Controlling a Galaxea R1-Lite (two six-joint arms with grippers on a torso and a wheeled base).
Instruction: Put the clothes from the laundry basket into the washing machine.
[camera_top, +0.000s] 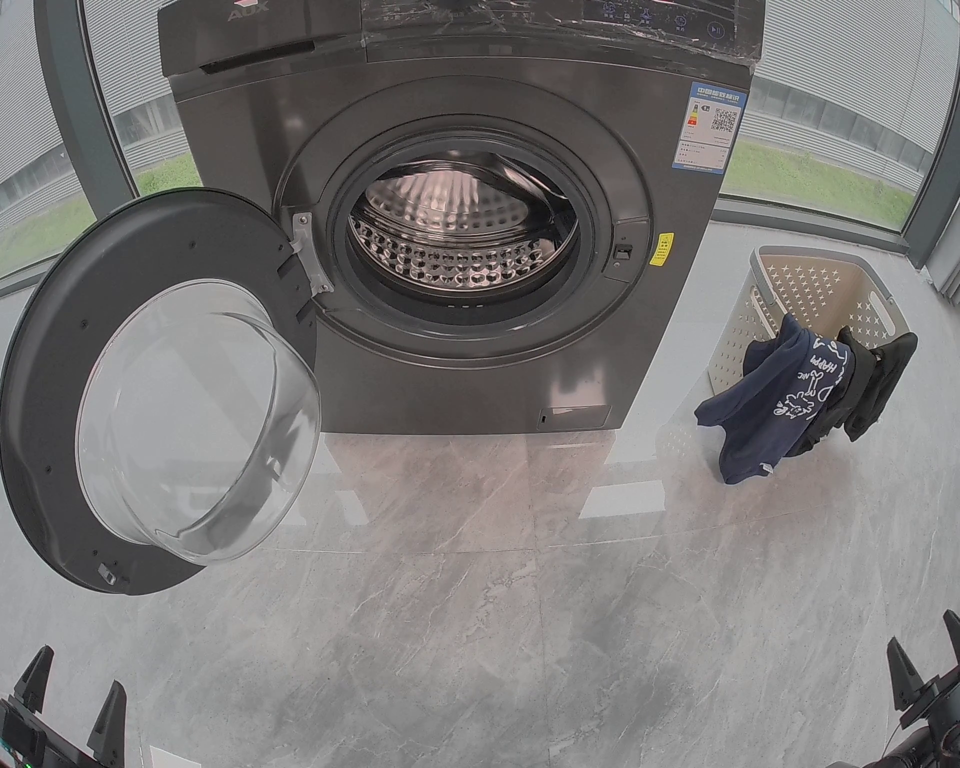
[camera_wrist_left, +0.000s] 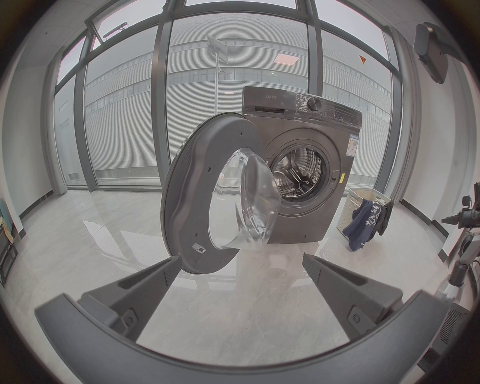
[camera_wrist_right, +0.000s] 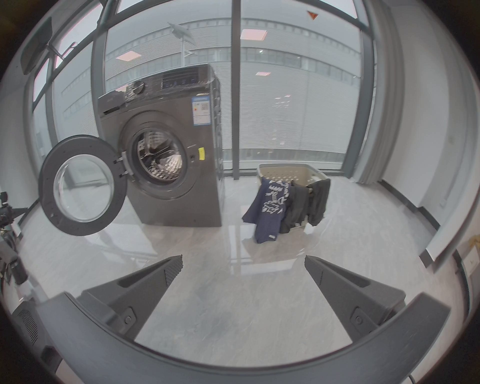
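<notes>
Left gripper (camera_top: 75, 690) and right gripper (camera_top: 925, 650) hang low over a pale marble-patterned floor (camera_top: 500, 620), each with its two dark fingers spread wide, holding nothing and touching nothing. Well ahead of both, the grey front-loading washing machine (camera_top: 450, 390) stands with its round opening facing them. Its door (camera_top: 160, 400) is swung fully out on a hinge at the opening's left side, so that the door's clear glass bowl bulges toward the grippers, ahead of the left one. Through the opening the steel drum (camera_top: 460, 230) shows bare perforated metal. Ahead of the right gripper and well apart from it, the laundry basket (camera_top: 830, 260) sits upright on the floor near the machine's right flank, mouth upward, its pale perforated walls rising to the rim. Clothes drape over the basket's rim on the side nearest the grippers. A navy garment (camera_top: 775, 400) with white print hangs with its long axis running down from the rim, its lower end close to the floor. A black garment (camera_top: 870, 385) hangs touching it on the side farther from the machine, also running downward but ending higher. Whether more clothes lie at the bottom of the basket cannot be told. Beyond machine and basket, floor-to-ceiling windows (camera_wrist_right: 300, 100) look out on a grey building.
</notes>
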